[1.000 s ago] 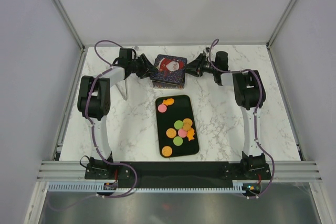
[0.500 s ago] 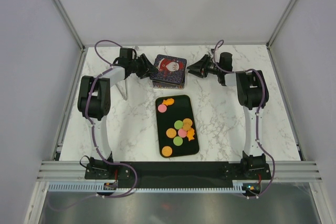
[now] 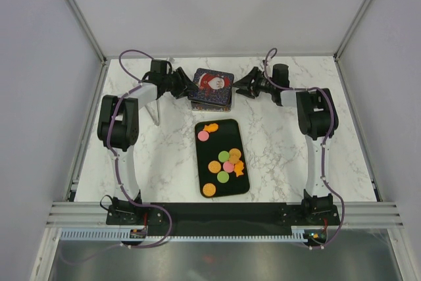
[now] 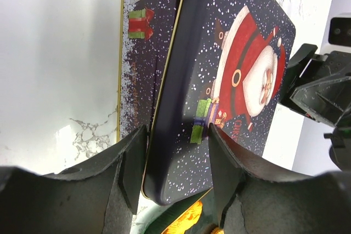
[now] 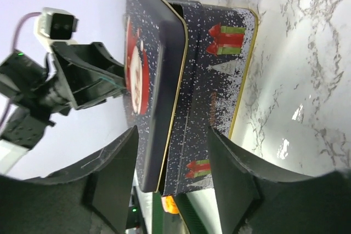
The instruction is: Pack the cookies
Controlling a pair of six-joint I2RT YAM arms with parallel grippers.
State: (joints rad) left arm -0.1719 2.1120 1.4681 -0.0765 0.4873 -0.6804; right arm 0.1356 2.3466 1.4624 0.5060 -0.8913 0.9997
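Observation:
The cookies [image 3: 227, 161], orange, pink and green, lie on a black tray [image 3: 223, 137] at mid-table. One orange cookie shows in the left wrist view [image 4: 184, 220] and one in the right wrist view [image 5: 169, 205]. A dark blue Santa tin [image 3: 212, 87] stands beyond the tray. Its lid [image 4: 236, 80] sits tilted on the base [image 4: 137, 69]. My left gripper [image 3: 189, 87] is at the tin's left side, and its jaws [image 4: 176, 132] are open around the lid's edge. My right gripper [image 3: 240, 89] is at the tin's right side. It is open [image 5: 173, 130] and straddles the lid [image 5: 153, 69] and base [image 5: 214, 75] without touching.
A thin white rod [image 3: 158, 113] stands beside the left arm. Enclosure walls close in the marble table [image 3: 283, 149] at the back and sides. The arm bases sit on a black rail [image 3: 223, 214] at the near edge.
My right gripper drew back from the tin to the right, then came in again to its right side. My left gripper, the tin and the cookies have stayed put.

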